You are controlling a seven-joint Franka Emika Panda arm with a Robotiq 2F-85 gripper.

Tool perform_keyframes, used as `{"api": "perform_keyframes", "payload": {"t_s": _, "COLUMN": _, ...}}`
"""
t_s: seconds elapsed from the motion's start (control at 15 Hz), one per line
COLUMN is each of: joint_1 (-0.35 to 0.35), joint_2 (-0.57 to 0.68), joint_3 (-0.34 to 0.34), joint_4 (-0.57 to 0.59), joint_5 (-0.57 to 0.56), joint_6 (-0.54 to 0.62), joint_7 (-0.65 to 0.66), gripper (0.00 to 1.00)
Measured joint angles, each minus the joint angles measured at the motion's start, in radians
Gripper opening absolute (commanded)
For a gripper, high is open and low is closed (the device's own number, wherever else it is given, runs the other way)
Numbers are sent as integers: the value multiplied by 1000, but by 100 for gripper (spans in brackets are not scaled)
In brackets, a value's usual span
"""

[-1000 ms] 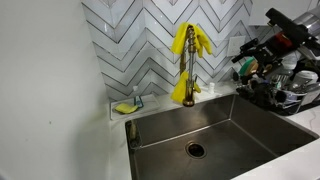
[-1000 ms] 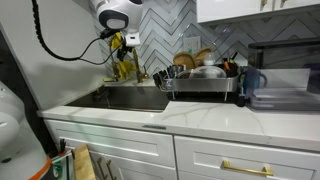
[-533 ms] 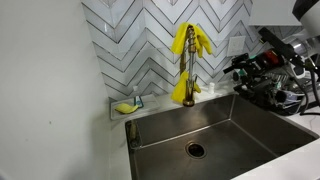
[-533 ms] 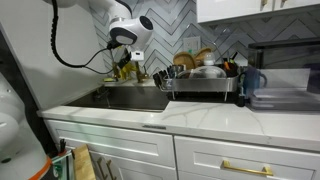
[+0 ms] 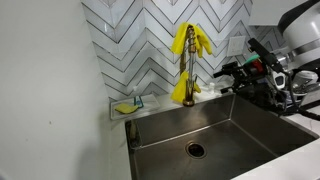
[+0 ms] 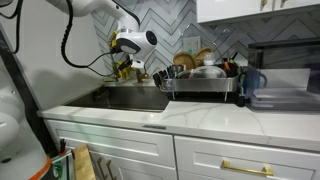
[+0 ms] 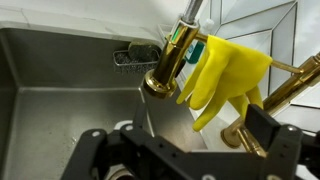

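Wrist view: my pincer [image 7: 188, 150] stands wide open, one finger [image 7: 88, 150] at the lower left of the picture and the other at the lower right; nothing is gripped between them. Directly ahead of the open jaws hang the yellow rubber gloves [image 7: 226, 72], draped over the brass tap [image 7: 168, 66]; the glove fingers point downward and lie close in front of my fingertips, not touching them as far as I can tell. A brass lever [image 7: 292, 88] of the tap extends to the right, behind the gloves. Below and to the left lies the steel sink [image 7: 55, 95]; on its far inner wall hangs a small wire caddy [image 7: 134, 57]. In an exterior view my pincer [image 5: 222, 72] is level with the middle of the tap [image 5: 187, 85], just beside it and apart from it; one glove hangs from the top of the tap, the other lower down, level with my fingertips. The caddy [image 5: 128, 105] holds a dark grey sponge and hangs well apart from me, on the other side of the tap. Behind my arm stands a loaded dish rack [image 6: 200, 88] on the counter; farthest back is the tiled wall [image 5: 140, 45] in a zigzag pattern.
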Motion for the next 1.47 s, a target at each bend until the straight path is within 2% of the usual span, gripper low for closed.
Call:
{"api": "perform_keyframes", "payload": {"t_s": 0.47, "joint_1": 19, "joint_2": 106, "joint_3": 35, "joint_4": 58, "joint_5": 62, "joint_6": 0, "joint_7": 0, "gripper": 100}}
{"api": "perform_keyframes", "payload": {"t_s": 0.53, "joint_1": 21, "joint_2": 121, "joint_3": 37, "joint_4": 68, "joint_5": 66, "joint_6": 0, "joint_7": 0, "gripper": 96}}
{"api": "perform_keyframes", "payload": {"t_s": 0.6, "joint_1": 24, "joint_2": 136, "joint_3": 39, "joint_4": 80, "joint_5": 70, "joint_6": 0, "joint_7": 0, "gripper": 84}}
{"api": "perform_keyframes", "payload": {"t_s": 1.27, "joint_1": 45, "joint_2": 239, "joint_3": 47, "joint_4": 160, "joint_5": 113, "joint_6": 0, "joint_7": -12, "gripper": 6}}
{"api": "perform_keyframes", "payload": {"t_s": 1.33, "joint_1": 46, "joint_2": 243, "joint_3": 47, "joint_4": 164, "joint_5": 114, "joint_6": 0, "joint_7": -14, "gripper": 1}}
{"api": "perform_keyframes", "payload": {"t_s": 1.47, "joint_1": 48, "joint_2": 252, "joint_3": 47, "joint_4": 171, "joint_5": 115, "joint_6": 0, "joint_7": -15, "gripper": 0}}
